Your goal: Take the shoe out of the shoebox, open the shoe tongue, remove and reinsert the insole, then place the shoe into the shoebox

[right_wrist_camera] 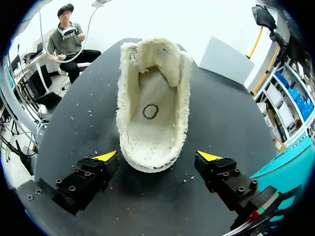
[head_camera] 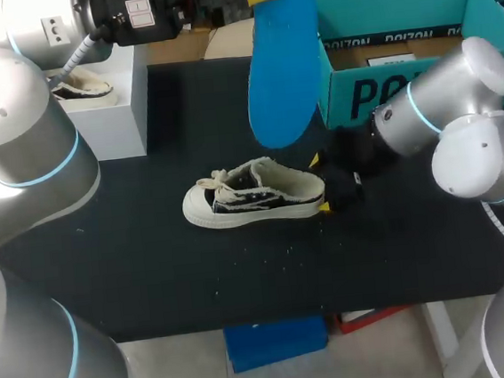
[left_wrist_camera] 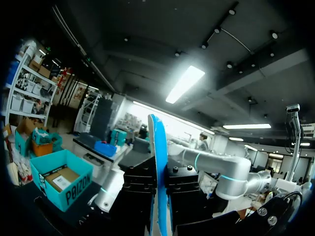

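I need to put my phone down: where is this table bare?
The front strip of the table, between the shoe and the near edge, is bare. So is the patch between the shoe's toe and the white box. Crowded: behind the heel, where the right gripper sits before the shoebox, the insole aloft nearby.

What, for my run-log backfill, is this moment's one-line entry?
left gripper shut on blue insole, aloft | right gripper open astride sneaker heel | sneaker on table, outside teal shoebox
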Tool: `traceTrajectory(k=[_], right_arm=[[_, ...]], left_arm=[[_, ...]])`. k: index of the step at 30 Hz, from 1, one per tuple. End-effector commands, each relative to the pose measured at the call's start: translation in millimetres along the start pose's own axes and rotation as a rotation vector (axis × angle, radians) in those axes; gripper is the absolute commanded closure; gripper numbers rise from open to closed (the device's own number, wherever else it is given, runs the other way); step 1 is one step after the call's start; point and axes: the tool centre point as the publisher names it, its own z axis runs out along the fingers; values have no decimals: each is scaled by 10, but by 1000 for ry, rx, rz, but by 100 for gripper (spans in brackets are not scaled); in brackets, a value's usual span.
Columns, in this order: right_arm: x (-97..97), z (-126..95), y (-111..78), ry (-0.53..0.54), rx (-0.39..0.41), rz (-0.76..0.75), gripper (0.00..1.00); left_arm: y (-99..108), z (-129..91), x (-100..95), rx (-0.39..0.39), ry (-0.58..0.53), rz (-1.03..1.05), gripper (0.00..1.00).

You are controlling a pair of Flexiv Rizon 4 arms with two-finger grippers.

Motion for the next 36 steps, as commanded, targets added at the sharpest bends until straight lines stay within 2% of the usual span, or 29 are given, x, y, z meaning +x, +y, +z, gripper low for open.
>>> traceTrajectory(k=[1,11,14,23,31,33,36], right_arm=[[-5,22,49,-2,139,5,0],[-5,22,49,-2,139,5,0],[-14,-30,-21,40,143,15,0],[7,35,31,87,173,3,0],[-6,50,148,67,290,12,0],[-4,46,183,60,340,3,0],[-2,30,218,61,340,7,0]], left_arm=[[2,14,-3,-1,-2,0,100],[2,14,-3,-1,-2,0,100],[2,14,-3,-1,-2,0,100],[2,14,-3,-1,-2,0,100],[2,14,-3,-1,-2,0,100],[2,14,-3,-1,-2,0,100],[2,14,-3,-1,-2,0,100]])
